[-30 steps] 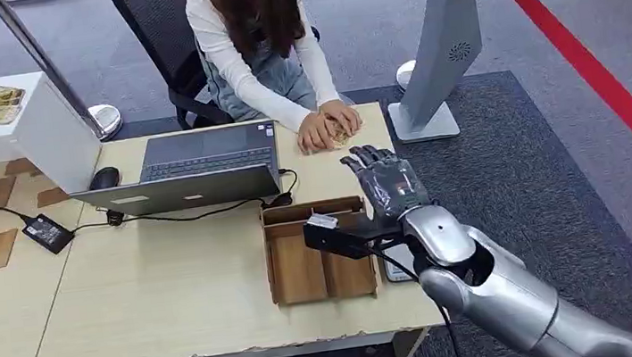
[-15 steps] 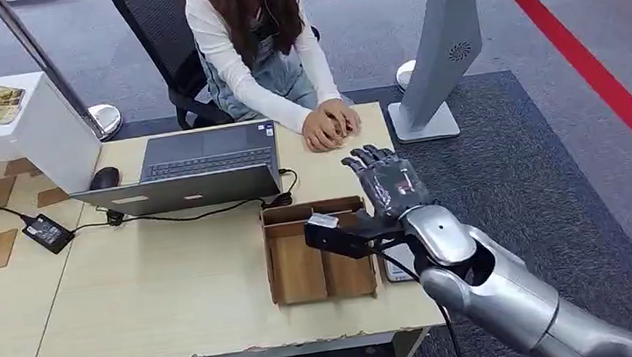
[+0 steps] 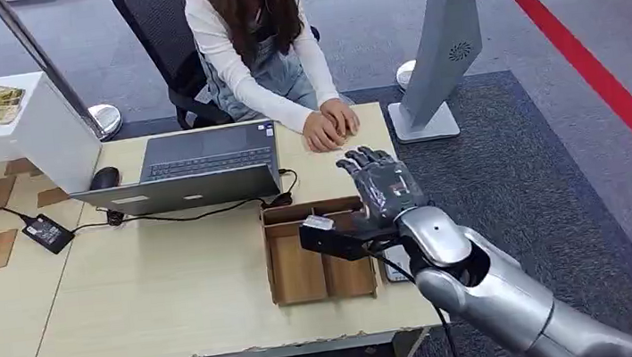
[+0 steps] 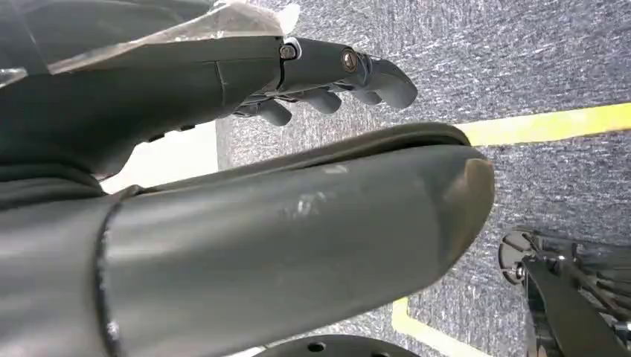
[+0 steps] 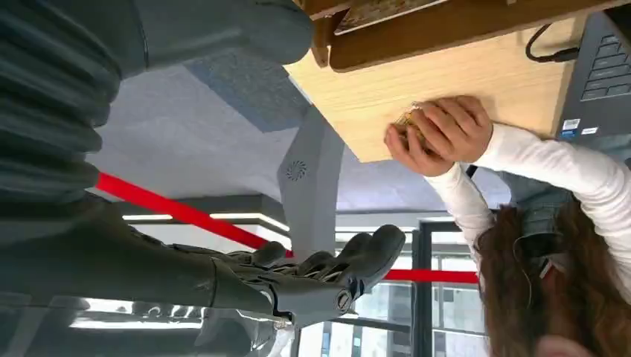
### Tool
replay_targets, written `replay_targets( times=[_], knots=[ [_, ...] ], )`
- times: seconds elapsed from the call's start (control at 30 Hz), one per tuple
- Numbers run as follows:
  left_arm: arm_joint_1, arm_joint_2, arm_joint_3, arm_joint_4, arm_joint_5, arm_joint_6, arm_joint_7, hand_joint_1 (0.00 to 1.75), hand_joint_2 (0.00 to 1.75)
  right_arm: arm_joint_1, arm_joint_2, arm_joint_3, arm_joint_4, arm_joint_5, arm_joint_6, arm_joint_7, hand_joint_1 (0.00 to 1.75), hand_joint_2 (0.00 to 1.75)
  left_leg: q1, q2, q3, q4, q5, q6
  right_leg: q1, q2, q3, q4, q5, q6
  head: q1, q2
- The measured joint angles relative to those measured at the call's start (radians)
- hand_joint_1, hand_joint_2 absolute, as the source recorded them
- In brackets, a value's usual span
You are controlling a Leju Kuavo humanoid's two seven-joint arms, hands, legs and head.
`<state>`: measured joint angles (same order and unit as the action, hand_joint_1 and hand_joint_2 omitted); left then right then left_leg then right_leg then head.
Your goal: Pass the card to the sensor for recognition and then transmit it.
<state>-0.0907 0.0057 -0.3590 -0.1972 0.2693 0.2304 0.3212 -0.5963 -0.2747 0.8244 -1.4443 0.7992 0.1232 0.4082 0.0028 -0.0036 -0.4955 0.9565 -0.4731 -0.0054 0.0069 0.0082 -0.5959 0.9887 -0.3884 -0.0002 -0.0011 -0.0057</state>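
Where the table (image 3: 173, 294) edge ends, right hand (image 3: 381, 191) above the cardboard tray (image 3: 296, 271), fingers (image 5: 372, 253) apart, empty.

Bright, even indoor light throughout; soft, faint shadows under the laptop (image 3: 203, 169) and cardboard tray (image 3: 317, 259). Head view sharp, slight bending of straight lines toward the edges. Left wrist view: close thumb (image 4: 298, 245) large and soft-focused, carpet (image 4: 513, 67) crisp. Right wrist view: ribbed cover (image 5: 52, 97) blurred, glowing light strips (image 5: 201, 219) and bright windows behind, mild glare there.
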Motion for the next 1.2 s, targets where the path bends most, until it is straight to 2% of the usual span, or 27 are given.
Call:
replay_targets(
  times=[0.6,1.2],
  knots=[
    [0.000,-0.001,0.000,0.000,0.006,0.000,0.004,0.00,0.00,-0.002,0.042,0.016,0.034,-0.009,0.000,-0.019,0.45,1.75,0.000,0.000,0.000,0.000,0.000,0.000,0.000,0.000,0.000,0.000,0.000,0.000,0.000,0.000],
    [-0.001,-0.006,0.000,0.000,0.008,0.000,0.004,0.00,0.00,-0.003,0.058,0.031,0.061,-0.015,-0.002,-0.026,0.51,1.75,0.000,0.000,0.000,0.000,0.000,0.000,0.000,0.000,0.000,0.000,0.000,0.000,0.000,0.000]
  ],
)
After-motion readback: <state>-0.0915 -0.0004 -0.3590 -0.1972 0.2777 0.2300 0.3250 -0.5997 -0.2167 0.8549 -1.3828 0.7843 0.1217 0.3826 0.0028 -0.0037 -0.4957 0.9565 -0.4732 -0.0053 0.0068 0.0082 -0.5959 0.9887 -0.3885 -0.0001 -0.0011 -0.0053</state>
